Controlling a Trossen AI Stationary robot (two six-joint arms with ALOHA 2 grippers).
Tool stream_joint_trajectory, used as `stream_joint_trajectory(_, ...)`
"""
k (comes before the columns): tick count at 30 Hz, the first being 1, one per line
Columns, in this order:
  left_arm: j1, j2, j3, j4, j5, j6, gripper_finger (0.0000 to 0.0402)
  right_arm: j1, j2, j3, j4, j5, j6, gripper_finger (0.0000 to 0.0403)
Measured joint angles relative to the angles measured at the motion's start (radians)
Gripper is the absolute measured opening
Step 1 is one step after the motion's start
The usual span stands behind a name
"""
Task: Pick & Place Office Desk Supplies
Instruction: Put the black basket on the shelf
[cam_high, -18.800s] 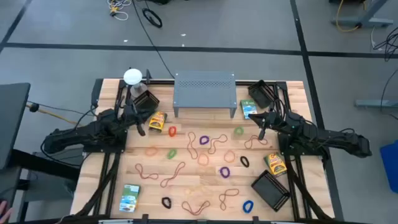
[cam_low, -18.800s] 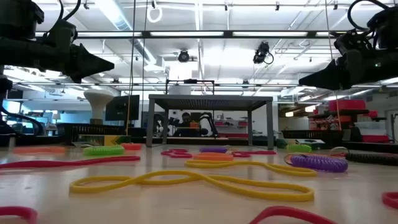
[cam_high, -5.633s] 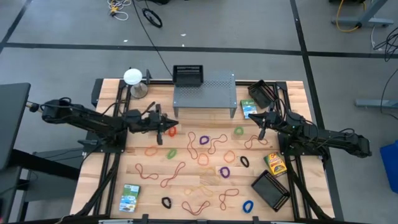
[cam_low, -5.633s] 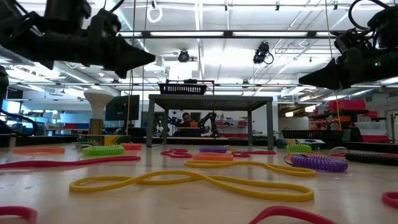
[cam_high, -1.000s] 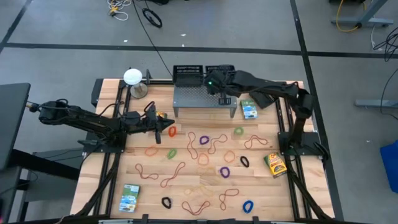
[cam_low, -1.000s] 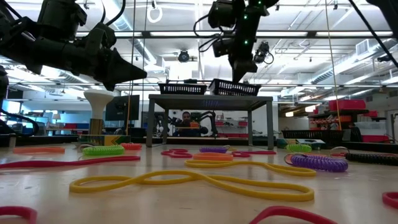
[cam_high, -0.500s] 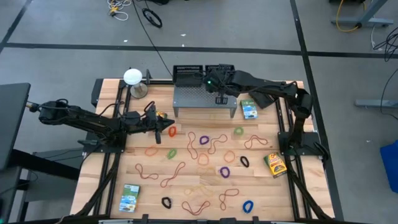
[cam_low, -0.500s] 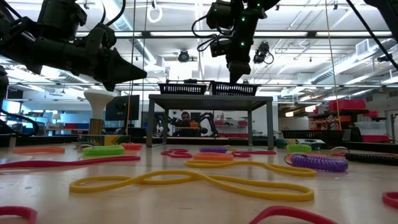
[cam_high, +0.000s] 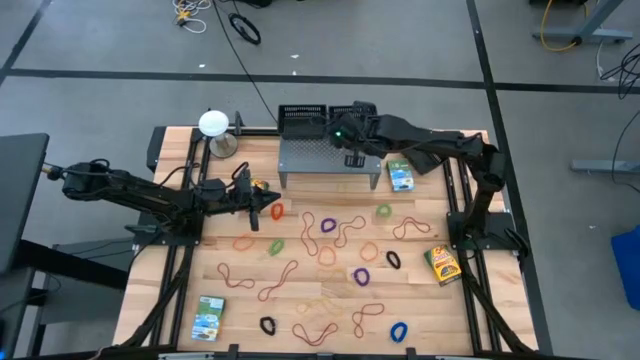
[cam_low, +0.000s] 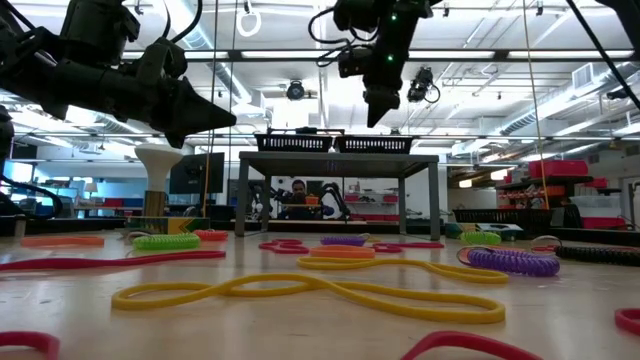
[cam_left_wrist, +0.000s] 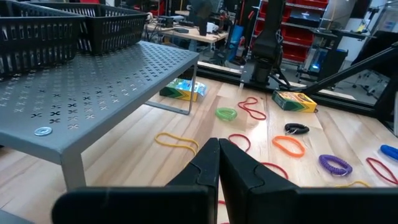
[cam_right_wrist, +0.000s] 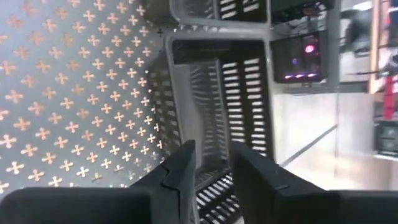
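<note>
Mesh tray (cam_high: 352, 113) on shelf (cam_high: 330, 148) edge | right gripper (cam_low: 377, 110) parted above it, empty | left gripper (cam_high: 270, 199) shut | we judge a snagged finger could drag it off.

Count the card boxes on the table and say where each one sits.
3. One lies beside the shelf's right end, one near the right edge, one at the front left corner. Others may be hidden by the arms.
</note>
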Motion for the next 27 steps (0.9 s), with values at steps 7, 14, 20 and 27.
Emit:
stream_joint_trajectory(7, 0.000, 0.000, 0.000, 0.000, 0.004, -0.002, 0.0011, -0.030, 0.001, 0.000, 0.010, -0.119, 0.025, 0.0114)
stream_joint_trajectory(14, 0.000, 0.000, 0.000, 0.000, 0.005, -0.008, 0.0011, -0.052, 0.002, 0.000, 0.034, -0.183, 0.013, 0.0114)
stream_joint_trajectory(20, 0.000, 0.000, 0.000, 0.000, 0.004, -0.016, 0.0011, -0.069, 0.002, 0.000, 0.068, -0.217, 0.000, 0.0114)
stream_joint_trajectory(27, 0.000, 0.000, 0.000, -0.002, 0.006, -0.023, 0.0011, -0.068, -0.130, 0.014, -0.127, -0.146, 0.082, 0.0063)
